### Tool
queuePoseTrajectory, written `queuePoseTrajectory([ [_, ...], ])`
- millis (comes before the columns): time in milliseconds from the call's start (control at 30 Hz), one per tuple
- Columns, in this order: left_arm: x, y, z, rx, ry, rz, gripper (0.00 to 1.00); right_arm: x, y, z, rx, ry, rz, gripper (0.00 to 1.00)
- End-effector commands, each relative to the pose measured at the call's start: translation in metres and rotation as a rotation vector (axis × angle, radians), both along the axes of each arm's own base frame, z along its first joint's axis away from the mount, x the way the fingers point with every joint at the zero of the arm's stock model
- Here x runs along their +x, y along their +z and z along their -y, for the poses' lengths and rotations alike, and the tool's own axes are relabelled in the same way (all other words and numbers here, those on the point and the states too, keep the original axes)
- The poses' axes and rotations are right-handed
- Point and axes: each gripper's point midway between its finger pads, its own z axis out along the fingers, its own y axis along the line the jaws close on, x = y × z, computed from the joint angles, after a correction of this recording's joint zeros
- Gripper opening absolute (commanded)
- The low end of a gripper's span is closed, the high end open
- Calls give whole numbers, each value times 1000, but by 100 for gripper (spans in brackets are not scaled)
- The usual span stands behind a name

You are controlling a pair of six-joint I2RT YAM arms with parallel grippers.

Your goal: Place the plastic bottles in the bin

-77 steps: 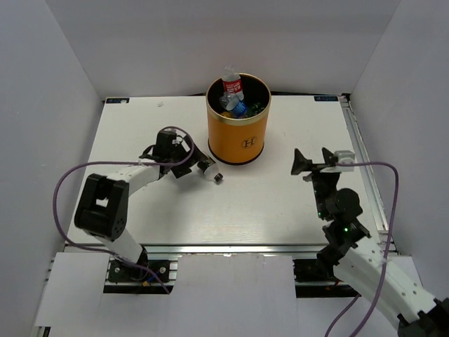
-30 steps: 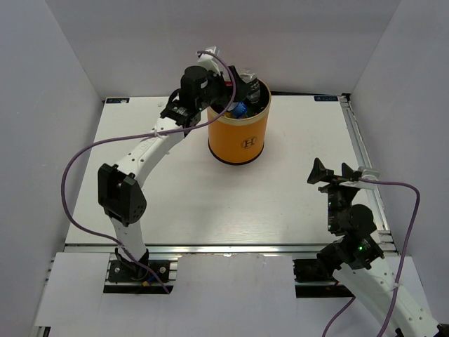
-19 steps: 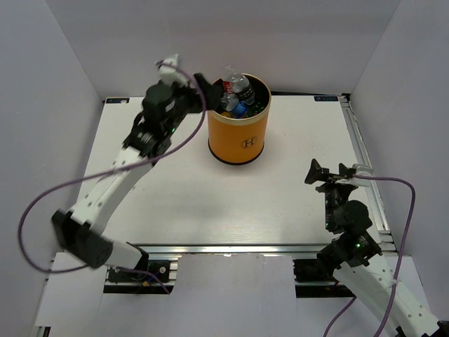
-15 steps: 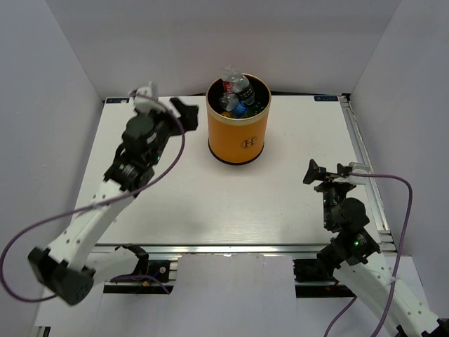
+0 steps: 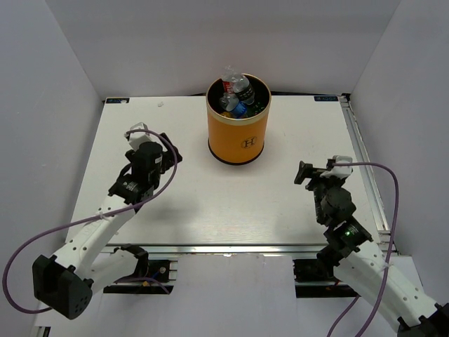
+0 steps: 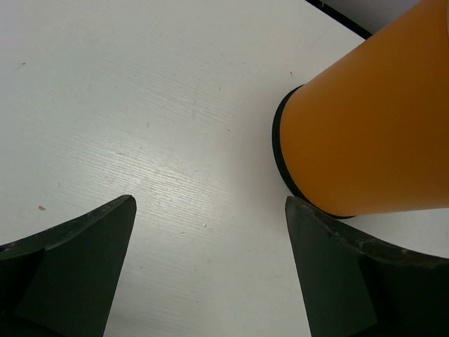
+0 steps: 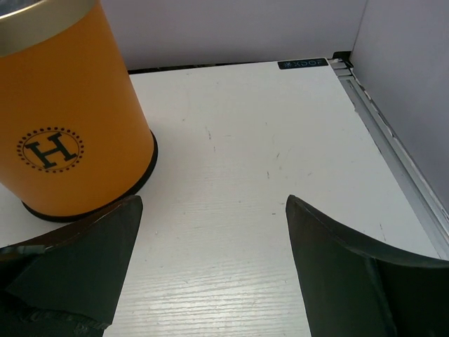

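Top view: the bin, an orange cylinder with a gold rim and a dark base band, stands upright on the white table towards 12 o'clock. The plastic bottles lie packed inside it, their tops rising above the rim. A red label shows at the 11 o'clock side of the opening and a blue one nearer the middle. How many bottles are in the bin cannot be told. A round dark logo faces 6 o'clock.

The left gripper hangs at about 8 o'clock from the bin, well apart from it. Its jaws stand wide apart and hold nothing. The right gripper hangs at about 4 o'clock from the bin, also well apart, with its jaws spread wide and empty.

Left wrist view: the left gripper shows only bare table between its two dark fingers. The bin fills the 2 o'clock corner, its base band resting flat on the table.

Right wrist view: the right gripper likewise frames bare table. The bin stands at 10 o'clock, its logo turned to the camera.
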Motion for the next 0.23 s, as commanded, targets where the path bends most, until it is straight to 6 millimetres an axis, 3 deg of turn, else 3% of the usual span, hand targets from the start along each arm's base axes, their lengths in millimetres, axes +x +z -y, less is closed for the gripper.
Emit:
queuePoseTrajectory([
  [0,-2,23,-6,-38,32,58,98,0,29,3,65,-20,67,89],
  [200,-1,16,-7,-22,33,44,98,1,26,5,62,-34,64,89],
])
